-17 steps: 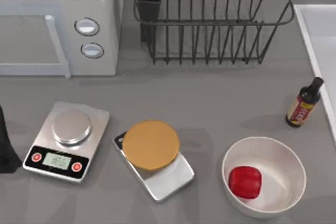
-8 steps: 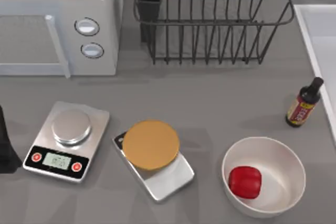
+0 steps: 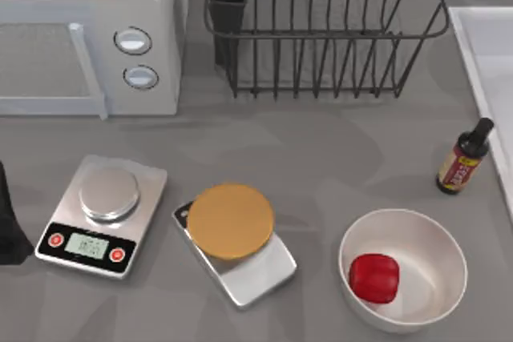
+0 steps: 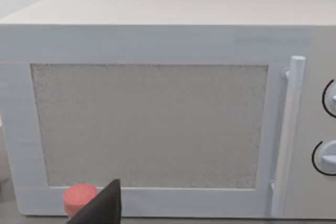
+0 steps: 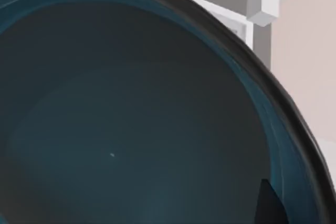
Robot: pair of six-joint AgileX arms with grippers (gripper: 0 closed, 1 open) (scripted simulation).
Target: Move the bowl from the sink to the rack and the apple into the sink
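Bowl: the teal-blue bowl point(image 5: 131, 129) sits very close under the right wrist camera, its dark rim curving across the view; held by the right gripper, lifted out of the sink.
Sink: its pale straight edge point(image 3: 481, 78) runs down the right side of the desk point(image 3: 321, 158).
Right end effector: a dark tip point(image 5: 270, 205) shows just inside the bowl's rim; it is closed on the rim.
Step in hand: judged to be the carry of the bowl to the rack, the first half of the task.
Rack: the black wire rack point(image 3: 321, 38) stands bare at the back, near the sink.
Next move: carry the bowl on to the rack and set it down.
Apple: the red apple point(image 3: 374, 278) rests in the white bowl point(image 3: 433, 238), untouched.
Left end effector: parked at the desk's left edge point(image 3: 8, 222), facing the microwave point(image 4: 157, 103); its opening cannot be told.
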